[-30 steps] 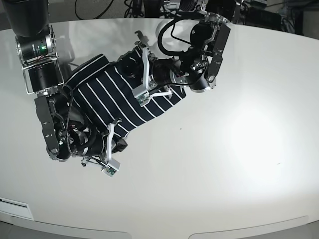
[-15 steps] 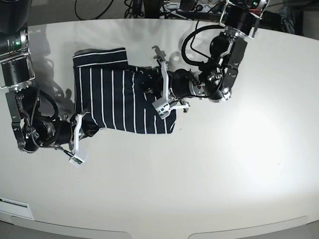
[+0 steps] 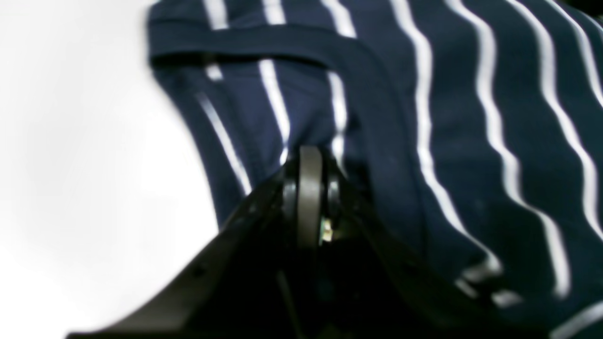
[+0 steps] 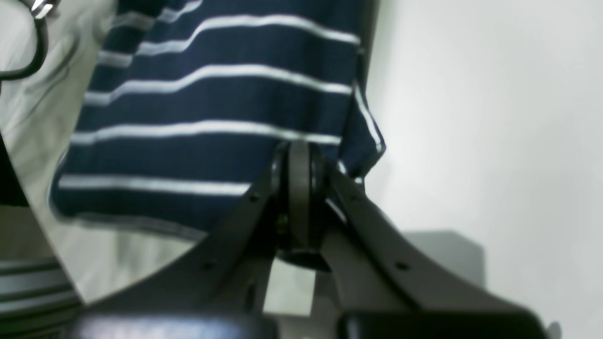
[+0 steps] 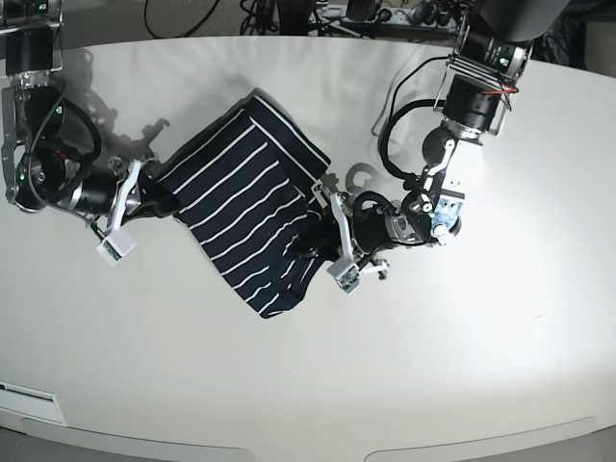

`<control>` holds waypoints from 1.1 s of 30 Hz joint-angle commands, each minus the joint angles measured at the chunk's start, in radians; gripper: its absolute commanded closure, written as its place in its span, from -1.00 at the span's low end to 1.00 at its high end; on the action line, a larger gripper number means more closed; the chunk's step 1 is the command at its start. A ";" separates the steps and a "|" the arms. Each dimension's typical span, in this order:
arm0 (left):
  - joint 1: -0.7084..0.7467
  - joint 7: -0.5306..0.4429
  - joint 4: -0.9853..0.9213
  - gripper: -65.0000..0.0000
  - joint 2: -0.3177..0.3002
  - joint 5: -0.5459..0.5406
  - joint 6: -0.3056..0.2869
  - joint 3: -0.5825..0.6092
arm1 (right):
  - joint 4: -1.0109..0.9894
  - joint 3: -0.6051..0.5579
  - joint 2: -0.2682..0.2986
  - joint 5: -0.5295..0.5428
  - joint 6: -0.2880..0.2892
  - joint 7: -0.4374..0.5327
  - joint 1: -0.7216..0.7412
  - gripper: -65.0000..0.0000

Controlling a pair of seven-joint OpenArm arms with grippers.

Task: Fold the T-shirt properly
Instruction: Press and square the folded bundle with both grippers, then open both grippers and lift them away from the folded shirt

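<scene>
The shirt point(image 5: 245, 217), dark navy w/ thin white stripes, hangs stretched between two arms over a white table point(image 5: 462, 366), running diagonally from upper centre down toward the table's middle in the base view. Cloth is bunched at both ends, w/ a banded hem point(image 3: 301, 40) and wavy stripes close up in the left wrist view. Left gripper point(image 5: 322, 241), on the base view's right, is clamped tight on the shirt's edge; fingers point(image 3: 309, 188) pressed together w/ fabric pinched between. Right gripper point(image 5: 149, 188), on the base view's left, is likewise closed on the opposite edge, fingers point(image 4: 299, 188) nipped onto a striped corner. Vs. half a sec ago: the shirt lay squarer w/ stripes upright; now it is swung to a slant, right gripper higher, left gripper lower and nearer the table's centre.
</scene>
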 commanded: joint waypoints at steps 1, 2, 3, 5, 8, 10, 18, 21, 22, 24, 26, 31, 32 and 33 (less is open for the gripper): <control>-0.025 -0.020 0.003 1.00 0.006 0.026 0.016 -0.002 | 0.043 0.026 -0.009 0.022 0.006 0.019 -0.017 1.00; -0.026 -0.054 0.003 1.00 0.014 0.044 0.016 -0.002 | 0.071 0.043 -0.034 0.019 0.006 0.019 -0.050 1.00; -0.028 -0.081 0.003 1.00 0.020 0.062 0.016 -0.002 | 0.095 0.057 -0.062 0.017 0.006 0.019 -0.079 1.00; -0.033 -0.115 0.003 1.00 0.046 0.082 0.016 -0.002 | 0.133 0.074 -0.119 0.016 0.006 0.019 -0.131 1.00; -0.036 -0.121 0.003 1.00 0.101 0.106 0.016 -0.002 | 0.176 0.076 -0.194 0.017 0.006 0.019 -0.193 1.00; -0.037 -0.121 0.003 1.00 0.137 0.106 0.016 -0.002 | 0.197 0.076 -0.240 0.015 0.006 0.019 -0.227 1.00; -0.093 -0.055 0.003 1.00 0.156 0.106 0.016 -0.002 | 0.259 0.082 -0.317 -0.171 0.006 0.027 -0.255 1.00; -0.113 0.025 0.003 1.00 0.143 0.105 0.016 -0.002 | 0.302 0.122 -0.317 -0.221 0.006 0.026 -0.253 1.00; -0.114 0.038 0.004 1.00 0.134 0.105 0.016 -0.002 | 0.320 0.140 -0.317 -0.221 0.006 0.026 -0.253 1.00; -0.113 0.058 0.010 1.00 0.114 0.088 0.016 -0.002 | 0.362 0.182 -0.315 -0.220 0.006 0.027 -0.251 1.00; -0.114 0.108 0.034 1.00 0.091 0.033 0.016 -0.003 | 0.412 0.230 -0.311 -0.208 0.006 0.029 -0.247 1.00; -0.110 0.328 0.203 1.00 0.031 -0.279 0.014 -0.076 | 0.492 0.390 -0.282 0.077 0.006 0.048 -0.247 1.00; -0.104 0.389 0.241 1.00 0.019 -0.386 0.006 -0.106 | 0.494 0.423 -0.282 0.166 0.006 0.053 -0.248 1.00; -0.096 0.451 0.279 1.00 0.009 -0.499 0.006 -0.138 | 0.494 0.451 -0.282 0.239 0.006 0.050 -0.248 1.00</control>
